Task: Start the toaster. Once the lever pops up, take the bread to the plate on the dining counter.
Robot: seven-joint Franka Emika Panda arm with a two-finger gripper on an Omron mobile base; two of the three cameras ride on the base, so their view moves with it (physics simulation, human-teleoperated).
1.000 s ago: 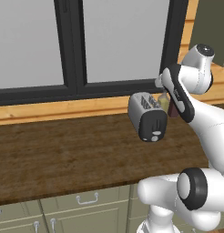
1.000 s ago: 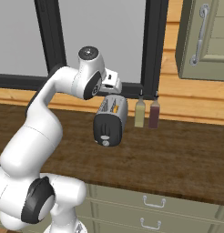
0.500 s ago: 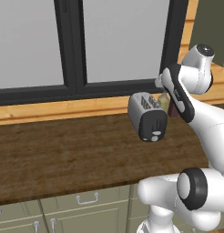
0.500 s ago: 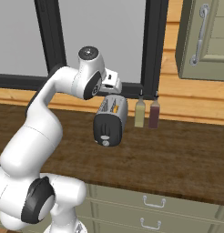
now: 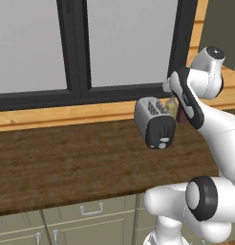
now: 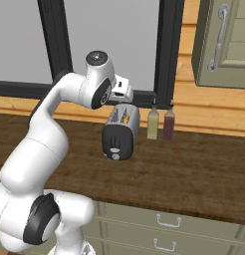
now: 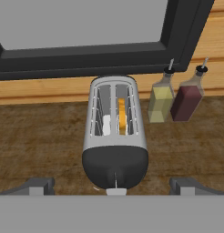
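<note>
End effector [image 7: 113, 185] spread wide, gripping nothing, poised above the black end panel of the toaster [image 7: 114, 136]. Fingertips [image 7: 35, 185] well apart, one on either side of that panel. Toaster upright on the dark wood tabletop [image 5: 67, 162], near the window sill. Lever [image 7: 116, 191] low on the end panel, whitish. Bread [image 7: 122, 116] standing edge-up in one slot, seen from above as a narrow orange-tan strip. Just beside the toaster, against the sill: a yellowish bottle [image 7: 160, 102] and a dark red bottle [image 7: 186, 100], close together. Sage-green drawers [image 6: 164, 229] under the tabletop.
</note>
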